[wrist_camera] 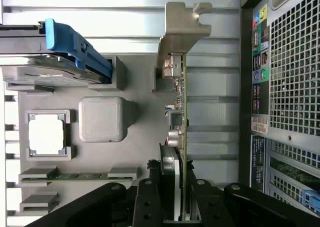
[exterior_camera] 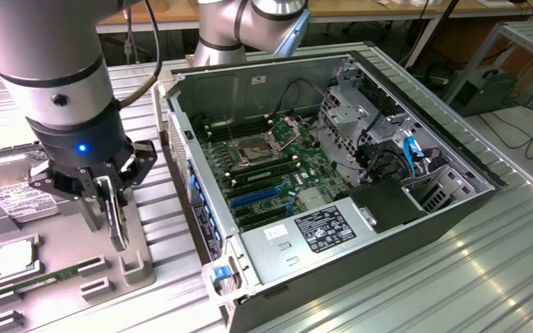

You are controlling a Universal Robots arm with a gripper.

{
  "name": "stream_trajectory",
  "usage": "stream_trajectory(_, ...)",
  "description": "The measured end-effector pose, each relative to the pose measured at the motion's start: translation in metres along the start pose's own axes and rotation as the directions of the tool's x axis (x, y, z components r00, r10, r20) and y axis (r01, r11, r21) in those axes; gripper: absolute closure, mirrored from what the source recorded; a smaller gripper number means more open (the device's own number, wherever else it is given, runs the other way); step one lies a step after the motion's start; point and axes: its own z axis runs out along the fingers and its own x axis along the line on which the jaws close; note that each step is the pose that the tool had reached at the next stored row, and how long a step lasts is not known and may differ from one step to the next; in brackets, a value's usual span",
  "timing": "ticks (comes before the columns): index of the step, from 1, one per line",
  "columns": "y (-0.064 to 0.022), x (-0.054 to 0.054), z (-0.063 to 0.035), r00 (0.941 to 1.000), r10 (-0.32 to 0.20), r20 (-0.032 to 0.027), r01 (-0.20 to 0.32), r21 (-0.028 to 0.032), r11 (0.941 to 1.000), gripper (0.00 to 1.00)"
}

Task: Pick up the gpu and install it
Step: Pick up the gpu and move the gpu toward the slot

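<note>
The gpu (exterior_camera: pixel 116 223) is a thin dark card held on edge, over the grey fixture plate (exterior_camera: pixel 63 239) at the exterior view's left. My gripper (exterior_camera: pixel 103 198) comes down on it from above, shut on the card's top edge. In the wrist view the gpu (wrist_camera: pixel 181 112) appears edge-on, its silver bracket (wrist_camera: pixel 182 27) at the far end and my gripper (wrist_camera: pixel 175 209) with a finger on each side of it. Whether the card's lower edge is clear of its holder I cannot tell. The open computer case (exterior_camera: pixel 387 90) lies to the right, with its motherboard (exterior_camera: pixel 266 173) and blue slots (exterior_camera: pixel 252 198) exposed.
On the fixture plate lie a hard drive (exterior_camera: pixel 17 198) with a blue handle (wrist_camera: pixel 75 47), a processor (exterior_camera: pixel 14 258) and a green memory stick (exterior_camera: pixel 35 281). A grey block (wrist_camera: pixel 101 118) stands beside the card. The case's perforated rear panel (wrist_camera: pixel 290 62) is close to the card.
</note>
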Motion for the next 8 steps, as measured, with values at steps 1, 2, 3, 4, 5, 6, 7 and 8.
stream_trajectory(1, 0.0001, 0.000, -0.0027, 1.0000, 0.000, 0.0000, 0.000, 0.0001, 1.0000, 0.72)
stream_trajectory(2, 0.0003, 0.000, -0.0066, 1.0000, 0.000, 0.0000, 0.000, 0.0000, 1.0000, 0.72)
stream_trajectory(3, 0.0004, 0.000, -0.0087, 1.0000, 0.000, 0.0001, 0.000, -0.0001, 1.0000, 0.72)
stream_trajectory(4, 0.0004, 0.000, -0.0108, 1.0000, 0.000, 0.0000, 0.000, 0.0000, 1.0000, 0.72)
stream_trajectory(5, 0.0006, 0.000, -0.0146, 1.0000, 0.000, 0.0000, 0.000, 0.0001, 1.0000, 0.72)
stream_trajectory(6, 0.0007, 0.000, -0.0175, 1.0000, 0.000, 0.0000, 0.000, 0.0000, 1.0000, 0.72)
stream_trajectory(7, 0.0008, 0.000, -0.0195, 1.0000, 0.000, 0.0001, 0.000, 0.0000, 1.0000, 0.72)
stream_trajectory(8, 0.0009, 0.000, -0.0218, 1.0000, 0.000, 0.0001, 0.000, -0.0001, 1.0000, 0.72)
